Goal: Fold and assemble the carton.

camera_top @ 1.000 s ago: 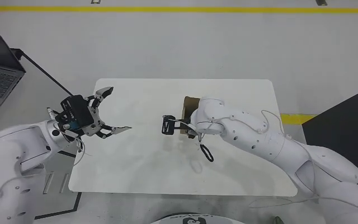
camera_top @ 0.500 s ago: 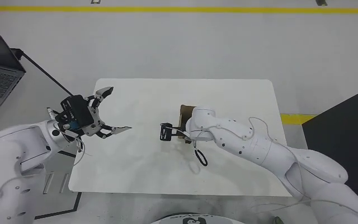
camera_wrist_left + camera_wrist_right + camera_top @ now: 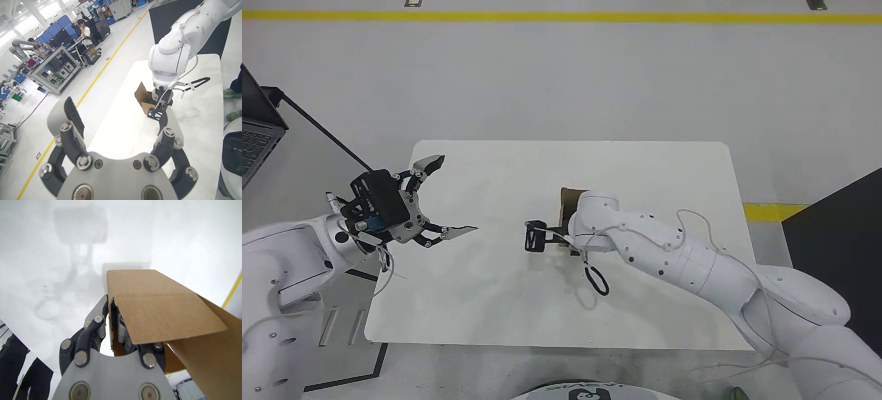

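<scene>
Standing near the middle of the white table (image 3: pixel 492 300), the brown carton (image 3: pixel 570 196) is mostly covered in the top view by the right arm's wrist, with a strip of cardboard showing on the far side of that arm. From the left wrist view the carton (image 3: pixel 144 103) rests on the tabletop with its top open: one flap rises at a slant on its far side, and a lighter panel faces the camera. In the right wrist view the carton (image 3: pixel 160 313) sits hard against the gripper, with a creased flap spread out flat over one finger and a longer panel running off beyond it.

The right gripper (image 3: pixel 111 308) pinches an upright cardboard wall of the carton, its fingers drawn narrow around the ragged edge. One finger (image 3: pixel 101 311) lies against the wall's outer face, and the other is largely hidden under the flap.

The left gripper (image 3: pixel 447 197) hangs over the table's left edge, well apart from the carton, holding nothing. Its two ribbed fingers (image 3: pixel 73 115) are spread wide.

A black cable loop (image 3: pixel 594 278) hangs from the right arm above the tabletop, just beside the carton on the near side. Off the table, a laptop (image 3: pixel 254 125) shows at the far left, and a yellow line (image 3: pixel 562 16) crosses the floor beyond.
</scene>
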Available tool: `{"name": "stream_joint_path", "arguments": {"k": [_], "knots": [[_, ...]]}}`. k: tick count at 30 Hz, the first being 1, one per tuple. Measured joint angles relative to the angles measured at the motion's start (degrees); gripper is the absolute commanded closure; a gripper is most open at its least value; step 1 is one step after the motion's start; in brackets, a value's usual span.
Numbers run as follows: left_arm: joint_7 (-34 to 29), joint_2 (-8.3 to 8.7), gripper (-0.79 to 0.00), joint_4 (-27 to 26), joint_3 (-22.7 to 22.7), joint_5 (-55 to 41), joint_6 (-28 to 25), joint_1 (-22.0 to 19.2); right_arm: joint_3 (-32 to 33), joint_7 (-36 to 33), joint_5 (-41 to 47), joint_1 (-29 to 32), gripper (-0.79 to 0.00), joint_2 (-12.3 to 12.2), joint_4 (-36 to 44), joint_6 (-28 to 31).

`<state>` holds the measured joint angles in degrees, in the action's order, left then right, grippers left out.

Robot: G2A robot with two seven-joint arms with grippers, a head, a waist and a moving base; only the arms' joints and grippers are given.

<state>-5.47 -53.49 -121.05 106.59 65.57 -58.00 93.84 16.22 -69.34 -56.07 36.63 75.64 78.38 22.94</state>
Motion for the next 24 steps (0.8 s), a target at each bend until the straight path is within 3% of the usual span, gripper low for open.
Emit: {"name": "stream_joint_path", "arguments": {"k": [9,11,16,24], "knots": [[0.0,0.0,-0.785,0.0,0.0,0.0,0.0,0.0,0.4,-0.1,-1.7,1.1,-0.006,0.7,-1.0,0.2],[0.0,0.0,-0.785,0.0,0.0,0.0,0.0,0.0,0.5,-0.3,-1.9,1.3,-0.145,0.8,-1.1,0.2],[0.0,0.0,-0.785,0.0,0.0,0.0,0.0,0.0,1.2,-0.5,-2.5,1.9,-0.32,0.9,-1.2,0.4],[0.0,0.0,-0.785,0.0,0.0,0.0,0.0,0.0,4.1,-2.0,-4.3,3.9,-0.434,-0.4,4.3,-1.5]]}}
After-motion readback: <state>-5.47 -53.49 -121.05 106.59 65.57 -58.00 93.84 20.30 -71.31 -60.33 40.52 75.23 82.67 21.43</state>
